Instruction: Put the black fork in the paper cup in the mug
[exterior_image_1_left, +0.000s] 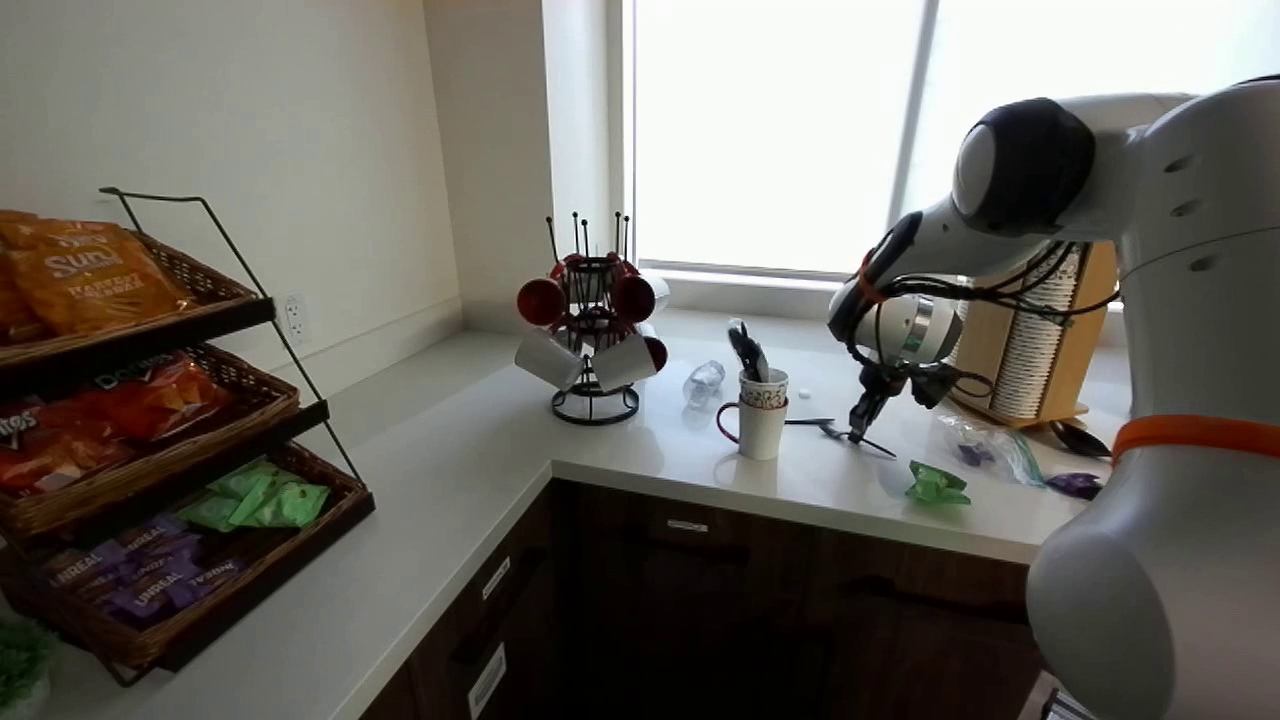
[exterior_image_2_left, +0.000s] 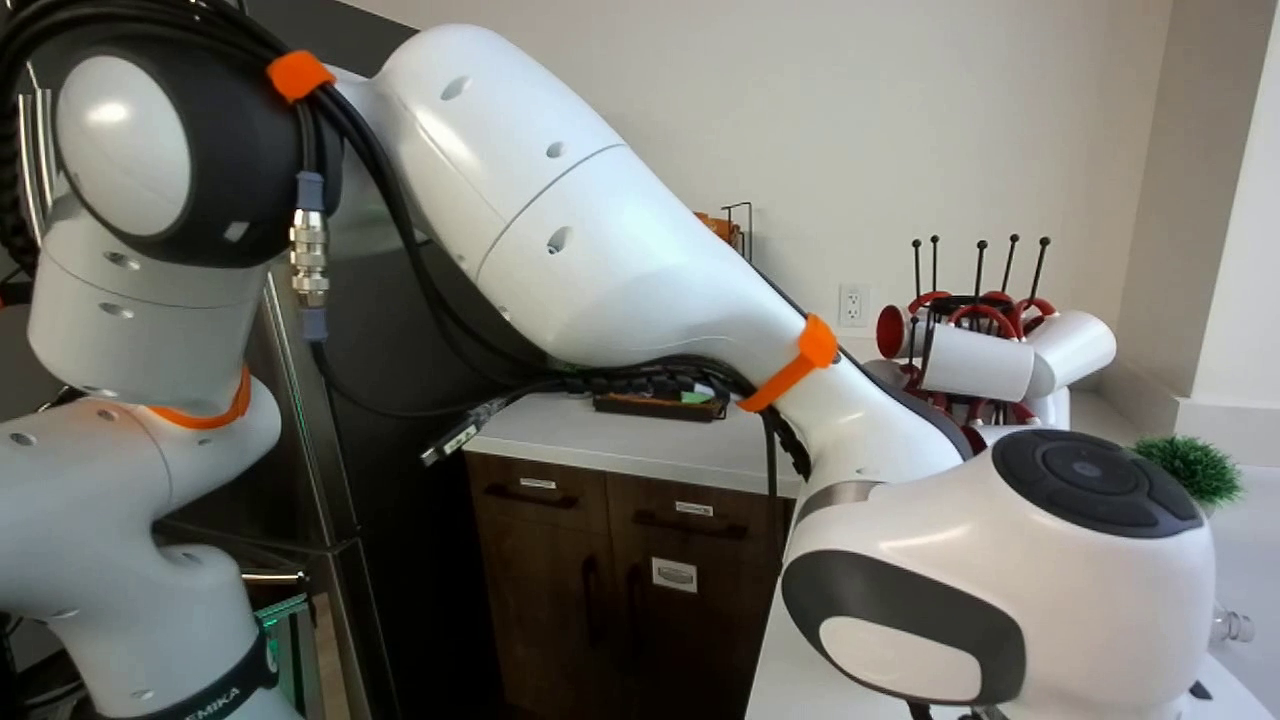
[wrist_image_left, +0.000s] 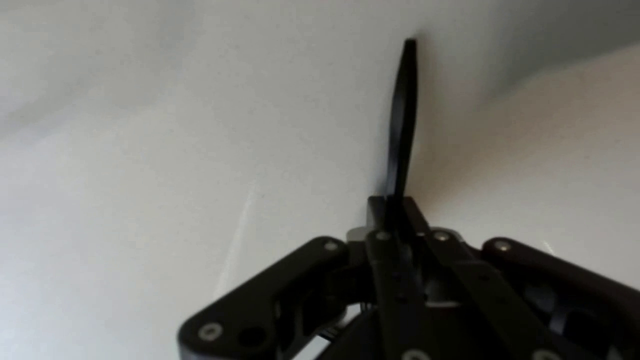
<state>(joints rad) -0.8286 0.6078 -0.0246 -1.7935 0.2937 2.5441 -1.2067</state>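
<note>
Black fork (wrist_image_left: 402, 115) pinched in the gripper (wrist_image_left: 394, 206), ends jutting out either side.

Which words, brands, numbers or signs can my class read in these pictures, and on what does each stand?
"UNREAL": the purple packets
"Sun": the orange bag; smaller print below is too blurred.
"Doritos", blurry: a red bag
"itos", cut off: another red bag
"EMIKA": the dark band on the robot arm
Too small to read: the cabinet labels, and any lettering on the patterned cup.
No numbers can be read.
</note>
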